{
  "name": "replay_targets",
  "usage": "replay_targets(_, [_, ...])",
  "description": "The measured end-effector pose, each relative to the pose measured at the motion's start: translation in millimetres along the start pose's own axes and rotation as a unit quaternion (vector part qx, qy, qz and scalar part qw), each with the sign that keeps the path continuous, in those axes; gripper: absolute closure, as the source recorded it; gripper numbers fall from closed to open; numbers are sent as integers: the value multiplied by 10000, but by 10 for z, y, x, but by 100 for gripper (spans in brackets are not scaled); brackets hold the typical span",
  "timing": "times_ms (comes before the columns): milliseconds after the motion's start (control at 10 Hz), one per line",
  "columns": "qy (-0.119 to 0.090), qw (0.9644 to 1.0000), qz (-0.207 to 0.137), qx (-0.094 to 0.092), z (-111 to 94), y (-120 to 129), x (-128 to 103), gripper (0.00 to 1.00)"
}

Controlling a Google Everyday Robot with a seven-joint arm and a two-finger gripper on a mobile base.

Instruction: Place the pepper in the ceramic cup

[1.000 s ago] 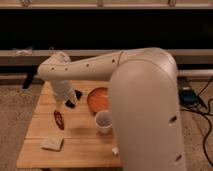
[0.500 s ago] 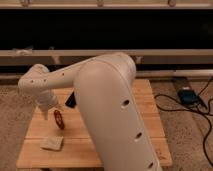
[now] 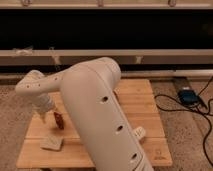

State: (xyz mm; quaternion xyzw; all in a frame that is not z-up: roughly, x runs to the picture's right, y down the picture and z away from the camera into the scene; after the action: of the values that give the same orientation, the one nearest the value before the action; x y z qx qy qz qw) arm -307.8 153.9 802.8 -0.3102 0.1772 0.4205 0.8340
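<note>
The dark red pepper (image 3: pixel 59 120) lies on the left part of the wooden table (image 3: pixel 145 107). My gripper (image 3: pixel 44 114) hangs low over the table just left of the pepper, at the end of the big white arm (image 3: pixel 95 110). The arm sweeps across the middle of the view and covers the middle of the table. The ceramic cup is hidden behind the arm.
A pale flat square object (image 3: pixel 52 143) lies near the front left corner. A small white object (image 3: pixel 139 133) pokes out from behind the arm at the right. A blue device (image 3: pixel 187 96) with black cables lies on the floor to the right. A dark wall with rails runs behind.
The arm has swung further across the view and now hides the cup and the orange plate. The gripper has moved left and down beside the pepper. The pepper has not moved.
</note>
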Motion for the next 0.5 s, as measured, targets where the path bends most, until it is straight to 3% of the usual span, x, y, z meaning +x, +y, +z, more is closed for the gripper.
replay_targets(300, [35, 9999, 98, 90, 102, -119, -135, 35])
replay_targets(500, [92, 9997, 243, 49, 177, -282, -208, 35])
